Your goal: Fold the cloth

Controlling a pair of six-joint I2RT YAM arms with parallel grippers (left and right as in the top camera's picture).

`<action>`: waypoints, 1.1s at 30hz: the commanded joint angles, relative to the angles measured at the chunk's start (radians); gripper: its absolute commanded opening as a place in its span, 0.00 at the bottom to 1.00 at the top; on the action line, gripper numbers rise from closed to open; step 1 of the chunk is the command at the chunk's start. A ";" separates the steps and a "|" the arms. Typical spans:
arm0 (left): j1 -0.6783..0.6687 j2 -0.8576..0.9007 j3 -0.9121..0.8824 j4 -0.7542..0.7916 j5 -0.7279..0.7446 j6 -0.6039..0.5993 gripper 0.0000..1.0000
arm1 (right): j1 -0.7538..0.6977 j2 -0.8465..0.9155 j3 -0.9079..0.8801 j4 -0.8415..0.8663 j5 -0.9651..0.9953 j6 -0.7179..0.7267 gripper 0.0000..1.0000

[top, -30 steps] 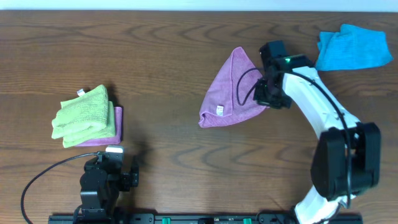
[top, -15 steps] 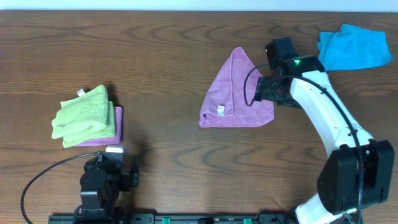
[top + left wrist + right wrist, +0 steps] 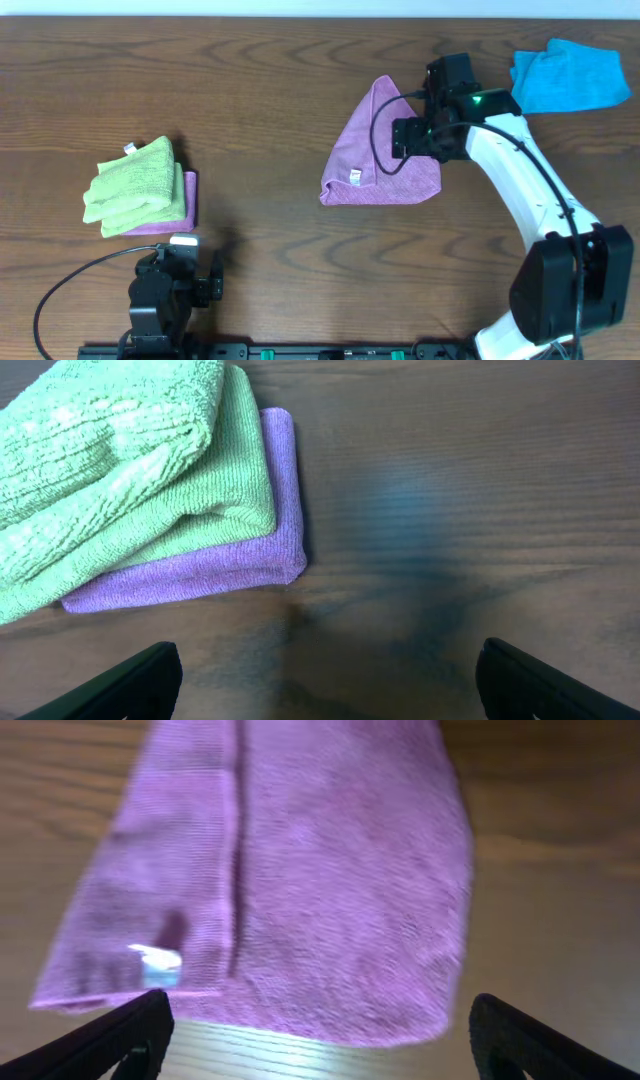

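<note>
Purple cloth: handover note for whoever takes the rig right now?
Right hand: open, empty, over the right side of the cloth.
Left hand: open, empty, parked by the lime-green stack, away from the job.
Where: cloth lies centre-right on the table, folded over into a rough triangle, white tag at its lower-left corner.
Done: apparently one fold.
Left: likely another fold, then squaring the edges.

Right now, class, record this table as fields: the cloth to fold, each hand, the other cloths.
cloth to fold: purple cloth, lying in a rough triangle, white tag showing
right hand: open, over its right part, holding nothing
left hand: open, empty, near the green cloth
other cloths: green cloth atop a second purple cloth, left; blue cloth, far right
</note>
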 commanded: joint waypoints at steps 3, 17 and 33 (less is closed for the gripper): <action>-0.003 -0.006 -0.014 -0.018 -0.007 0.011 0.95 | 0.066 -0.019 -0.003 0.021 -0.065 -0.058 0.93; -0.003 0.064 0.072 0.154 0.076 -0.171 0.95 | 0.128 0.000 -0.003 0.080 -0.034 -0.057 0.88; -0.003 0.969 0.779 0.042 0.363 -0.243 0.95 | 0.002 0.211 -0.003 0.163 -0.257 0.097 0.86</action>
